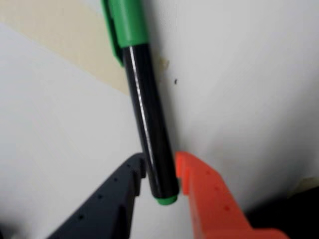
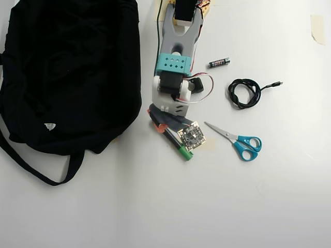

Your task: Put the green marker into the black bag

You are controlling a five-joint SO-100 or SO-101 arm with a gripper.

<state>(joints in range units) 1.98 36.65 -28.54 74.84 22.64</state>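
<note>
Overhead view, starting on the left: the black bag [image 2: 67, 72] sprawls across the upper left of the white desk [image 2: 155, 206], its small white logo mark [image 2: 49, 126] near the lower edge and its long strap [image 2: 36, 165] looping out below. Just to the right of the bag, the arm [image 2: 176, 67] reaches down from the top edge, with a teal block on its body and a small circuit board [image 2: 190, 136] at the wrist. Under that wrist lies the green marker [image 2: 182, 151], angled down to the right, green cap poking out past the board, close to the bag's right side but not in it.

Further right, a small black battery [image 2: 219, 62] sits up top, a coiled black cable [image 2: 247, 92] beyond it, and blue-handled scissors [image 2: 238, 140] lie below, blades pointing toward the arm.

Now the wrist view: the end effector [image 1: 162, 172] straddles the marker [image 1: 149, 129] near its small green tail end, dark finger [image 1: 119, 194] on the left, orange finger [image 1: 209, 199] on the right. Both press against the black barrel, narrowly parted, gripping it. The cap runs off the top edge, and a strip of beige tape [image 1: 65, 45] shows upper left.
</note>
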